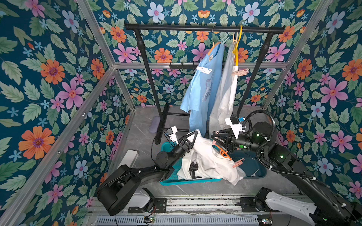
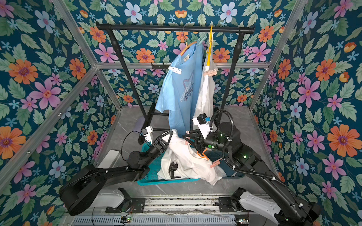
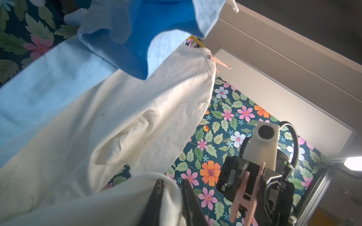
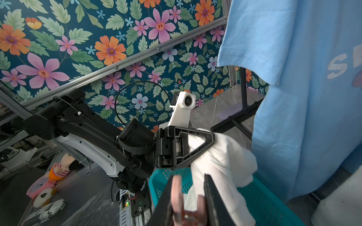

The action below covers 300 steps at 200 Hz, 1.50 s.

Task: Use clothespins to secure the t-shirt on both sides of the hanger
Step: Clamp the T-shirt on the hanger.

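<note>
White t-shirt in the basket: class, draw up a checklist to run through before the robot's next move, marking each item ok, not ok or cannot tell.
1. Right gripper shut on the pink clothespin: ok.
2. Left gripper pinching the white t-shirt, held above the teal basket: ok.
3. One side pinned, clipped clothespin at the shirt's edge near the orange hanger: ok.
4. Other side pinned: not ok.
5. Hanger's other end under the cloth located: cannot tell, hidden.
</note>
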{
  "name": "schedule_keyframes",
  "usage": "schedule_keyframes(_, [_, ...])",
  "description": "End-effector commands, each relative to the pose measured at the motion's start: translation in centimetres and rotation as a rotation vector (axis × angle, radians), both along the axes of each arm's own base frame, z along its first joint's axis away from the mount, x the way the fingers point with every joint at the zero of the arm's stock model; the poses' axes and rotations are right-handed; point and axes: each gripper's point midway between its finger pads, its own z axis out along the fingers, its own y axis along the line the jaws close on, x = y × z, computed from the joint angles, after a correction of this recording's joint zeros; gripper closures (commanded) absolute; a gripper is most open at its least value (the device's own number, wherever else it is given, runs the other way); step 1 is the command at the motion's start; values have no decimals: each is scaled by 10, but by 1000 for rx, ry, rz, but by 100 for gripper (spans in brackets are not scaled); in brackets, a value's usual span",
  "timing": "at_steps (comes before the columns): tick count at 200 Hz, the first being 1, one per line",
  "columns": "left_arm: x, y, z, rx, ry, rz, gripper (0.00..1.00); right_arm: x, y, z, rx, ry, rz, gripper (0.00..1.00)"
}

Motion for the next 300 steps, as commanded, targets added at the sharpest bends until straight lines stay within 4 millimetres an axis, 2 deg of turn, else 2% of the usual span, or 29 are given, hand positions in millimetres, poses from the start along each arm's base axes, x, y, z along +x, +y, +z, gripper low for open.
schedule_keyframes(1, [-32,11,47,-82,-209,-49,100,2,4,21,38,-91,14,100])
schedule_keyframes(28, [-35,17,64,-127,-231,-48,100,3,10,39,98,-146,38,100])
schedule_keyframes(63, [-44,21,91,-163,-300,-69,100,9,10,43,105,-179,18,100])
schedule_keyframes(98, [-50,21,108,-179,-347,-106,100,3,13,48,124,-193,62,100])
schedule_keyframes(166, [-59,20,123,-203,-374,-161,100,3,4,57,236,-209,95,100])
schedule_keyframes(194, [-59,22,130,-221,-376,-165,100,-4,5,63,301,-221,140,100])
schedule_keyframes(230, [-58,23,138,-244,-378,-168,100,-8,9,58,342,-205,188,100])
schedule_keyframes(258, [-61,25,147,-261,-393,-183,100,-7,4,60,365,-227,159,100])
schedule_keyframes(300, [-59,26,149,-275,-380,-180,100,-7,-9,67,419,-228,92,100])
